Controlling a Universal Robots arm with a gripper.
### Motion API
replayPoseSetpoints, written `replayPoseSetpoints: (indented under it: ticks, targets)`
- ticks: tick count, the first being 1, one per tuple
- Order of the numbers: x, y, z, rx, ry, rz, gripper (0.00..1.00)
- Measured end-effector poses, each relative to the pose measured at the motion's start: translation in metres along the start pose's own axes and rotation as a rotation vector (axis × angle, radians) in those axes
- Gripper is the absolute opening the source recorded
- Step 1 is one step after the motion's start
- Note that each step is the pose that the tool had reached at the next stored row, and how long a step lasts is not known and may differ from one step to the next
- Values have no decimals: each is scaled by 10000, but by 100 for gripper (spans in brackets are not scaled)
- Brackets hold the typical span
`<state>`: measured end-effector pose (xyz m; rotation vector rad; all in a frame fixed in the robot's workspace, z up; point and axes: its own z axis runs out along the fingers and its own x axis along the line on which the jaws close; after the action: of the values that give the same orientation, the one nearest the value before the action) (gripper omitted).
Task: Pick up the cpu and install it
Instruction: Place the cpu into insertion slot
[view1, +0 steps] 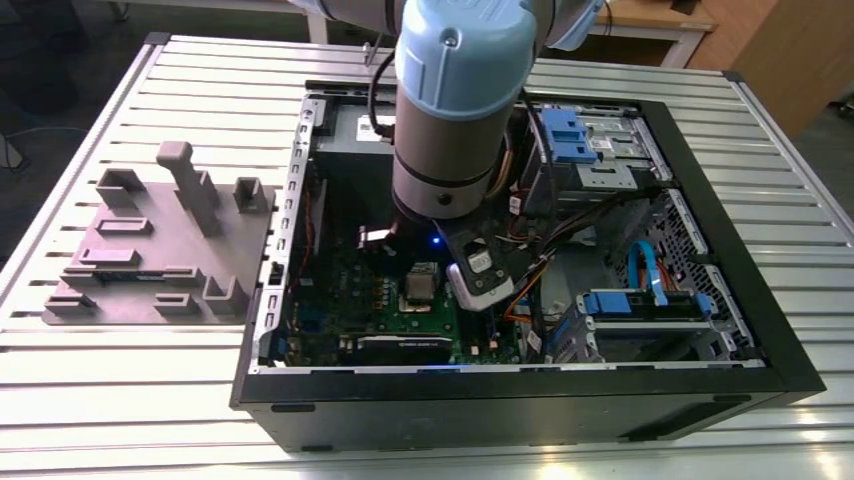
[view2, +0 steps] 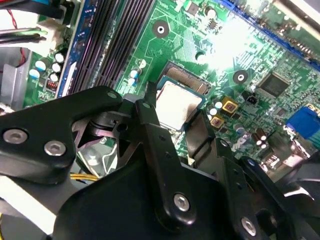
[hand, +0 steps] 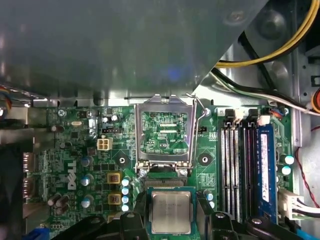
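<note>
I have the claw (view2: 175, 112) clamped on the cpu (hand: 171, 212), held just over the open socket (view2: 187, 80) with the retention frame (hand: 164, 131) flipped up beside the socket, so I judge pickup done and seating unfinished.

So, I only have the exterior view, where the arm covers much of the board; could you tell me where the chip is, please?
Observer: In both wrist views the chip sits between the jaws, which press on two opposite edges.
Operator: Can it go in?
Observer: The socket is open: its metal clamp frame is swung open in the first wrist view.
Operator: And is the chip seated?
Observer: Not fully, it seems: the second wrist view shows a strip of the socket's contacts uncovered beside it.
</note>
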<state>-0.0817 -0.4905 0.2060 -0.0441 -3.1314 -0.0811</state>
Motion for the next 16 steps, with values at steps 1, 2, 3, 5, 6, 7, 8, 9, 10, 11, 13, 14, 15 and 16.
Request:
replayPoseSetpoints:
  ticks: [1, 2, 3, 5, 6, 7, 8, 9, 10, 11, 13, 14, 15, 16]
  targets:
    - [-1, -7, 4, 3, 1, -2, 47]
    - [-1, -11, 9, 0, 0, -4, 47]
    - [-1, -12, 13, -1, 0, -5, 47]
    - [-1, -12, 12, 0, 0, -5, 47]
    - [-1, -13, 13, 0, 0, -6, 47]
    - [-1, -13, 14, -1, 0, -6, 47]
    - [-1, -13, 14, -1, 0, -6, 47]
    - [-1, -13, 14, 0, 0, -6, 47]
    - [-1, -13, 14, -1, 0, -6, 47]
    - [-1, -13, 15, -1, 0, -6, 47]
    - [-1, -13, 15, -1, 0, -6, 47]
    - [-1, -14, 15, -1, 0, -6, 47]
    - [-1, -14, 15, -1, 0, -6, 47]
    - [-1, -14, 15, -1, 0, -6, 47]
